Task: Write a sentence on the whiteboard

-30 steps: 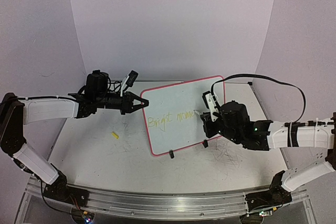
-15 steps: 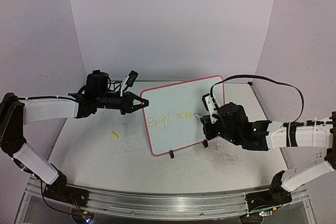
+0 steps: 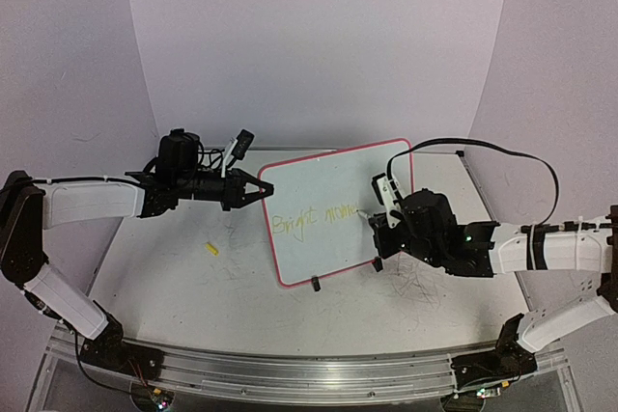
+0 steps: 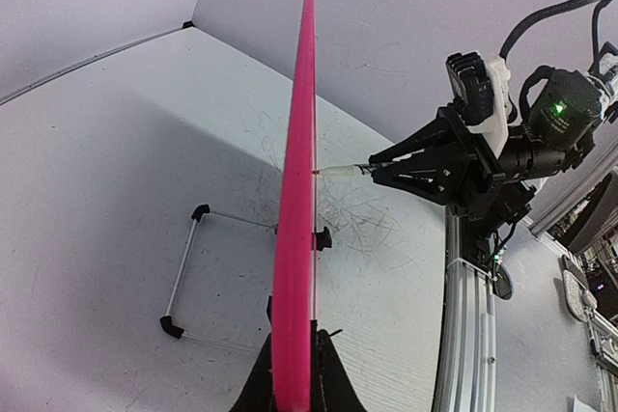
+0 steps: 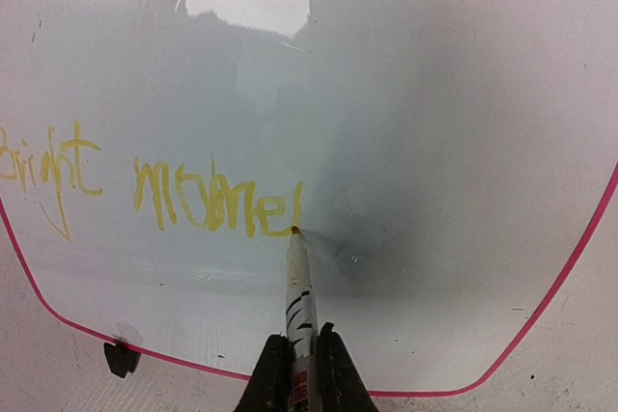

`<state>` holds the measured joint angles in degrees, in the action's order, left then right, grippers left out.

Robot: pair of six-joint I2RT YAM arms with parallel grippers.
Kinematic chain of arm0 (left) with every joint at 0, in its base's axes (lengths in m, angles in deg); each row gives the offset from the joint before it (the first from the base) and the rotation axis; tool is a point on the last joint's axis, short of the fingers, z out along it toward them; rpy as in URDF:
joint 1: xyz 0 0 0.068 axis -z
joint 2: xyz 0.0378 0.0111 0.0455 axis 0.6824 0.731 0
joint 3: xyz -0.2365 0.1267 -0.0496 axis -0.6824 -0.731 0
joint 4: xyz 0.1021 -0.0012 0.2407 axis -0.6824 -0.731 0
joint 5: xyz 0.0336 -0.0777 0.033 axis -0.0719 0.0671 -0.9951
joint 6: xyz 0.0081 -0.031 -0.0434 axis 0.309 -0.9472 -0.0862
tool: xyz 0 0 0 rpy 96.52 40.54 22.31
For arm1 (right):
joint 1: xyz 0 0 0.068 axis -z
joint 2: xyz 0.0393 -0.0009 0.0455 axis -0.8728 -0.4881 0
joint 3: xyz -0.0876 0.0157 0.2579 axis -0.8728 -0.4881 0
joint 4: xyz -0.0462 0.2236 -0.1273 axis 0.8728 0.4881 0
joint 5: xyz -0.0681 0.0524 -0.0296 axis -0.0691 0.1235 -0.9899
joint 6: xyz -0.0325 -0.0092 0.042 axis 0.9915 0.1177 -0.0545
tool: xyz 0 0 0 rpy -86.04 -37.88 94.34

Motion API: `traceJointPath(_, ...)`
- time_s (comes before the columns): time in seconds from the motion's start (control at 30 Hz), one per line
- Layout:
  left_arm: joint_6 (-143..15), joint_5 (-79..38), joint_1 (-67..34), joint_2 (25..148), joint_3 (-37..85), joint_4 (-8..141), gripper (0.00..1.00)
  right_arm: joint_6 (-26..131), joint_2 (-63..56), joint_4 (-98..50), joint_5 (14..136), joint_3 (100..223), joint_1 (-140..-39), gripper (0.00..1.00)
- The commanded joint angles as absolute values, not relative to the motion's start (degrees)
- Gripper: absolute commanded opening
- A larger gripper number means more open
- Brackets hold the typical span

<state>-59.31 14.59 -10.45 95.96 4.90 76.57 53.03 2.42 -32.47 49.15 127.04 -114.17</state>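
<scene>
Since 1 s ago: the marker [image 3: 370, 213] tip has crept a little toward 6 o'clock down the board, and the sentence [image 3: 314, 217] has gained a stroke. Left arm and board unchanged.

Top view:
- The whiteboard [image 3: 328, 180] stands tilted at mid-table, with the pink rim all round and two black clips [image 3: 315, 284] on its 6 o'clock edge.
- The left gripper [image 3: 266, 187] is closed tight on the board's 9 o'clock edge.
- The right gripper [image 3: 379, 222] comes in from 4 o'clock, clamped on the marker, whose tip is on the board at the end of the yellow words.
- A small yellow cap [image 3: 211, 248] lies on the table [image 3: 174, 277] at 8 o'clock of the board, well apart from it.

Left wrist view:
- The board is seen edge-on as a pink strip running 6 to 12 o'clock, pinched between this gripper's fingers [image 4: 259, 385] at the bottom.
- The marker tip meets the board's face from 3 o'clock.
- A wire stand [image 4: 183, 267] with black feet sits behind the board at 8 o'clock.

Right wrist view:
- The fingers are closed round the marker barrel at 6 o'clock, and the tip is touching the board.
- The text reads "Bright mome" plus one upright stroke.
- The tip sits at the foot of the last stroke.
- The yellow is faint on the white.
</scene>
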Motion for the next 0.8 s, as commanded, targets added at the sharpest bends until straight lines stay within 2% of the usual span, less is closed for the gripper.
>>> traceJointPath(0.0, -52.1, 11.5, -9.9, 96.7, 5.0, 72.6, 0.0, 51.9, 1.5, -31.9, 49.6, 127.4, -114.0, 0.0)
traceJointPath(0.77, -52.1, 11.5, -9.8, 96.8, 5.1, 72.6, 0.0, 53.3, 2.1, -35.0, 46.1, 130.7, -113.7, 0.0)
